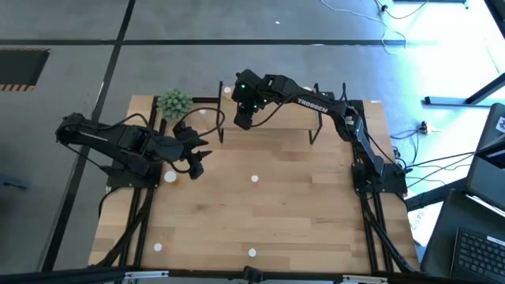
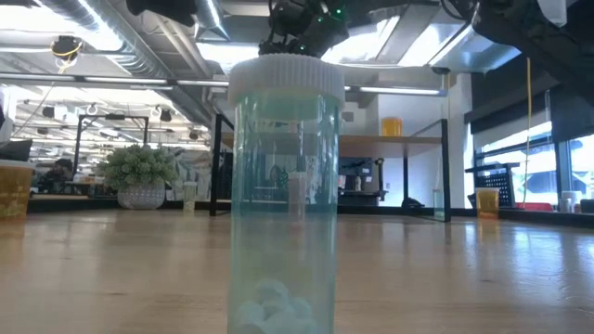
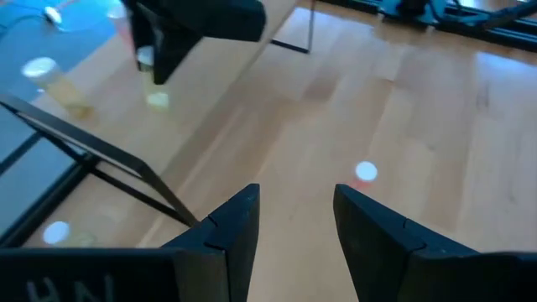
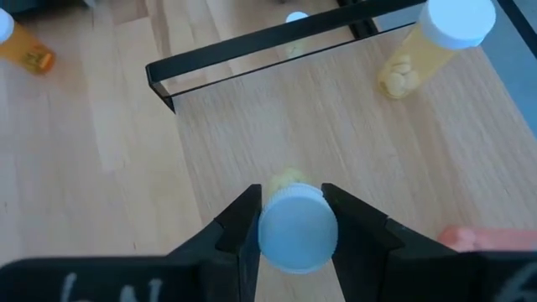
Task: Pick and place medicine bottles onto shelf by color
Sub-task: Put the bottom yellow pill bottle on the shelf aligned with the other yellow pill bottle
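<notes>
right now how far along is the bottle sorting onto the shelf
Early to midway. Done: a yellowish white-capped bottle already stands on the small light-wood shelf. In hand: the right gripper grips another yellowish white-capped bottle over the shelf. The left gripper hovers open and empty above the large wooden tabletop. Left: several white-capped bottles remain scattered there, including one near the middle and a green-tinted one near the front edge.

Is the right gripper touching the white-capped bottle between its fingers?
Touching. In the right wrist view, both fingers of the right gripper press against the white cap of the bottle, with no gap on either side.
</notes>
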`<state>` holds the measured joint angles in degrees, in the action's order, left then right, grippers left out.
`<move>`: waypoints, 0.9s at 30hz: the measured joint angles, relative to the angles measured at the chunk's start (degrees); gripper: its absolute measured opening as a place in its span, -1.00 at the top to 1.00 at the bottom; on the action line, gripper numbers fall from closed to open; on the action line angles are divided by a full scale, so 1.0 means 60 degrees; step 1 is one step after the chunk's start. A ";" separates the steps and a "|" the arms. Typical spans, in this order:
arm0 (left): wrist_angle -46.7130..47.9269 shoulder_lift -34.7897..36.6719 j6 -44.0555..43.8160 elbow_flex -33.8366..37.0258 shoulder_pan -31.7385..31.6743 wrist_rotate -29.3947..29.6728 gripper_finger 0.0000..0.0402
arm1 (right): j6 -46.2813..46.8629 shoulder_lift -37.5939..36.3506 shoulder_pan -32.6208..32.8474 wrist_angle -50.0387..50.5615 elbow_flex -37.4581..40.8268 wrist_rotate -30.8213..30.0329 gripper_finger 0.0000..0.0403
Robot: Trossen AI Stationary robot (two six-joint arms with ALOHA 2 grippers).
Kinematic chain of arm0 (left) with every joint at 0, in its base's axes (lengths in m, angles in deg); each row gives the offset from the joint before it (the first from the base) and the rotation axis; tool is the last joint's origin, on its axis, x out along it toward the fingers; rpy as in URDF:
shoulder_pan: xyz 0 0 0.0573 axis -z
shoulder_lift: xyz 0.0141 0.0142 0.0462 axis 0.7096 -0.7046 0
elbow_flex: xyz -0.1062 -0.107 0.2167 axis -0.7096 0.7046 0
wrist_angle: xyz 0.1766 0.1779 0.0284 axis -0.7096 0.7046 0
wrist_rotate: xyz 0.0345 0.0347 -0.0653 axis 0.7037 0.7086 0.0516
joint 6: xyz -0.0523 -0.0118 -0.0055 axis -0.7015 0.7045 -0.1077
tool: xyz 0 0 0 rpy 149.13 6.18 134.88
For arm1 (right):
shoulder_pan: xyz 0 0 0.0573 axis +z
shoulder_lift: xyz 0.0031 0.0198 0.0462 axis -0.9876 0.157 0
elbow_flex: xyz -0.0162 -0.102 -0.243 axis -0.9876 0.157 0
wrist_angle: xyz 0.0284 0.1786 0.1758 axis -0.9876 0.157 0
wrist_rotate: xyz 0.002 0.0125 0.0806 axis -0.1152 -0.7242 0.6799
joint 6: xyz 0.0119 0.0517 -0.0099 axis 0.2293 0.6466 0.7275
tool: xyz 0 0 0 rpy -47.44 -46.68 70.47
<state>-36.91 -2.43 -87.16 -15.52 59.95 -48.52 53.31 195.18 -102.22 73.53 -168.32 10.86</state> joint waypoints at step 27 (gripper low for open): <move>-0.0004 -0.0002 0.0014 0.0000 0.0001 0.0511 0.26 | -0.0152 -0.0005 -0.0015 -0.0174 0.0000 -0.0284 0.06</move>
<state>-36.93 -2.44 -87.08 -15.52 59.96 -45.46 52.40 195.15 -102.31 72.48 -168.32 9.15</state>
